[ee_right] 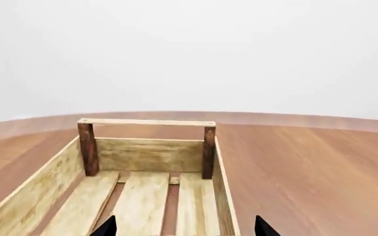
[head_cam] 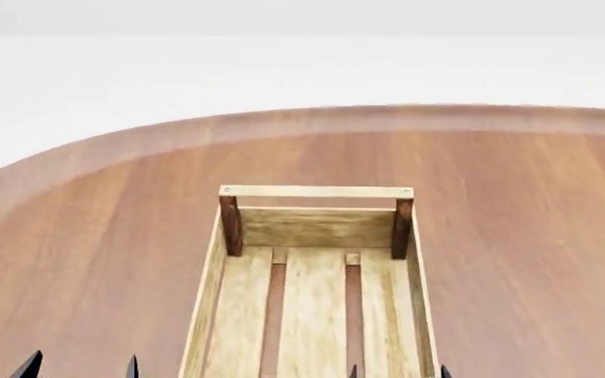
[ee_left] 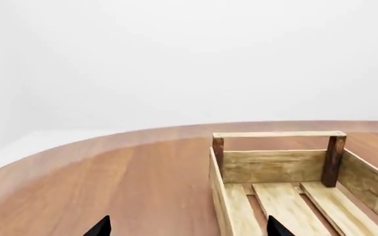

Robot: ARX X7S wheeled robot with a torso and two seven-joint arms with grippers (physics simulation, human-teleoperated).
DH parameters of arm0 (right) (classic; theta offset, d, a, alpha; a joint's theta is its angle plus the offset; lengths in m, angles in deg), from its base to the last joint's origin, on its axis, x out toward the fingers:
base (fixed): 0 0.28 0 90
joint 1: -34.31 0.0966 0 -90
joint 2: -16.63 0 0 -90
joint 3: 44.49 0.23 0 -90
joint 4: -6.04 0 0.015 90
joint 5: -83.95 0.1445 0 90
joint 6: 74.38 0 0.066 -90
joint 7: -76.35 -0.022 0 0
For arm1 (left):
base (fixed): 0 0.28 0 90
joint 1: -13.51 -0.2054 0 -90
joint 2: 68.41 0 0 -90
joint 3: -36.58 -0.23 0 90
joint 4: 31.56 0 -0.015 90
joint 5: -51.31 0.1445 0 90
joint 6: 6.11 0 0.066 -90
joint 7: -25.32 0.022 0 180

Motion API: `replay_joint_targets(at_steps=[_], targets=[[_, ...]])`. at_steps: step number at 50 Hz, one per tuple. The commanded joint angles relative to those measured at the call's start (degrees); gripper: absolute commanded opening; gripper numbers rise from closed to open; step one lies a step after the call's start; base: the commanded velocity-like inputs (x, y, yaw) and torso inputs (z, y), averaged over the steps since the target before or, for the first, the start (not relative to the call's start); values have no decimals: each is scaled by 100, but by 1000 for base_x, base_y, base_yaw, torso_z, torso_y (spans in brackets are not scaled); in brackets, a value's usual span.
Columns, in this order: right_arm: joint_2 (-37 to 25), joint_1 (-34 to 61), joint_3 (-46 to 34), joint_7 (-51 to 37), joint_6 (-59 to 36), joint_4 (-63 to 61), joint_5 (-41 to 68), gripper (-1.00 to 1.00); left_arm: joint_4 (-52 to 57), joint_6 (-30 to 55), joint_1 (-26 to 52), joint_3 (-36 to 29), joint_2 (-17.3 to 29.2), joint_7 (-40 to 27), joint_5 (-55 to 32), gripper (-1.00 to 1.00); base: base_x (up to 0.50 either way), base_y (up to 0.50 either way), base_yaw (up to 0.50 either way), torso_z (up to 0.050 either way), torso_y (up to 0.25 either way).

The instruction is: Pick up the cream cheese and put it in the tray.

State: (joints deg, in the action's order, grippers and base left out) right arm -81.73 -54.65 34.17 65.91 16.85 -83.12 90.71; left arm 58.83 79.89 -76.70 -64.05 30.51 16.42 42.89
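Observation:
The tray [head_cam: 313,228] is a light-wood crate with a slatted bottom and dark brown corner posts, standing on the round wooden table in front of me. It also shows in the left wrist view [ee_left: 274,167] and the right wrist view [ee_right: 149,155]. Nothing lies in the part of it I see. The cream cheese is out of view in every frame. My left gripper [head_cam: 79,368] is open and empty, to the left of the tray's near end. My right gripper [head_cam: 397,372] is open and empty over the tray's near right side. Only the fingertips of both show.
The round wooden table [head_cam: 513,236] curves away at its far edge [head_cam: 387,118], with a white floor or wall beyond. Bare wood lies to the left and right of the tray.

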Motion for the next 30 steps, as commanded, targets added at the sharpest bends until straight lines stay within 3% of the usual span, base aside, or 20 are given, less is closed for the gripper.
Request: replay_joint_targets(at_steps=[1,7,20,30], targets=[[-33,8,-10,-50,7,21,82,100,-15,-22,5,-55,30,-46,-16,100,344,188,0,0,0],[-41,14,-3,-82,-58,14,151,100,-19,-31,1,-84,51,-61,-27,100,51,13,0,0,0],[-353,-399,682,-946,-3097,-2286,1298,100,-125,-24,47,-103,75,-139,-53,100,0,0,0,0,0],[-294,-615,1604,-1549,-3857,-3142,1998,100,-102,15,55,-123,102,-171,-111,100,0,0,0,0,0]])
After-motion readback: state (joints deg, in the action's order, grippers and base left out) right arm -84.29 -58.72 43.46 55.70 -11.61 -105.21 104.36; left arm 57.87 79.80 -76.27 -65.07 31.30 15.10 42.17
